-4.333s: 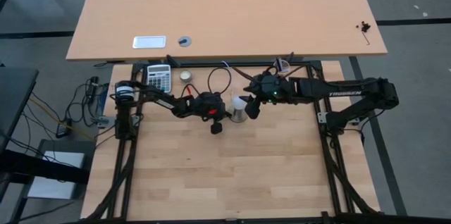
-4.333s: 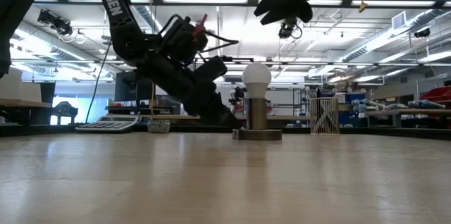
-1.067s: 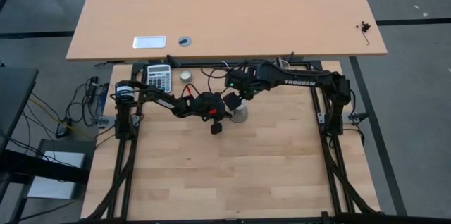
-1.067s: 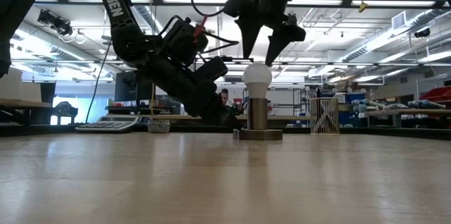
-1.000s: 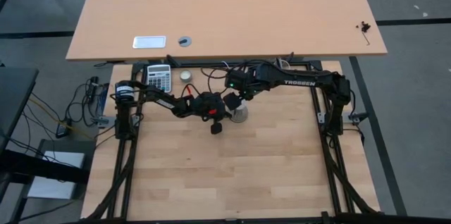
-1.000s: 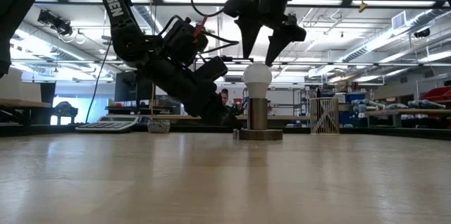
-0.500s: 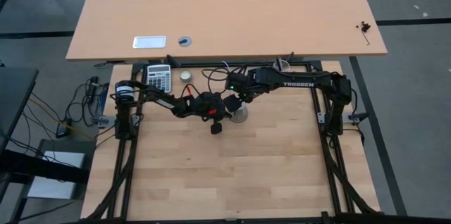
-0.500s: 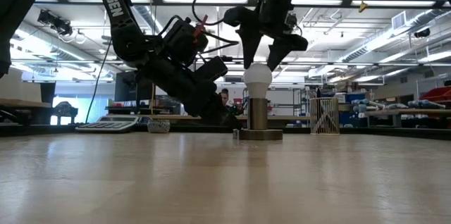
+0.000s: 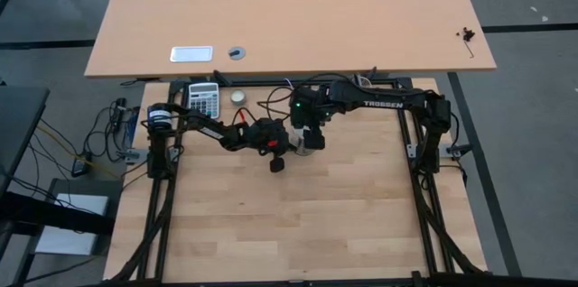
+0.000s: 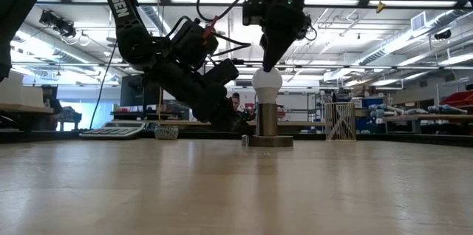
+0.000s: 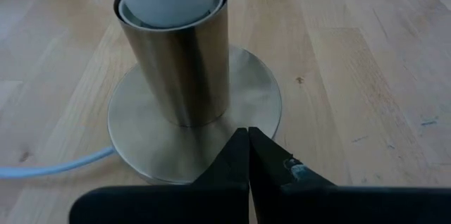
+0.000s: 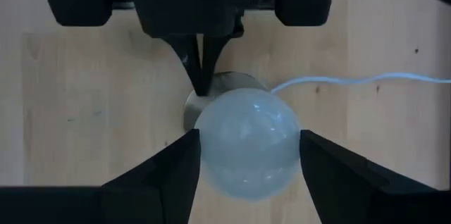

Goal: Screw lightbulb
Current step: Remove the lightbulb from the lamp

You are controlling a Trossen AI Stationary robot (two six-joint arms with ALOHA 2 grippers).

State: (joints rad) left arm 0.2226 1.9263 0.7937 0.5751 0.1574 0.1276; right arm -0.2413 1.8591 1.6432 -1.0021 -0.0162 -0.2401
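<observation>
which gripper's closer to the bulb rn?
Right. The right gripper is over the lightbulb, fingers at either side of the globe. The left gripper is shut, low beside the socket base, its tips on the base plate, below the bulb.
</observation>
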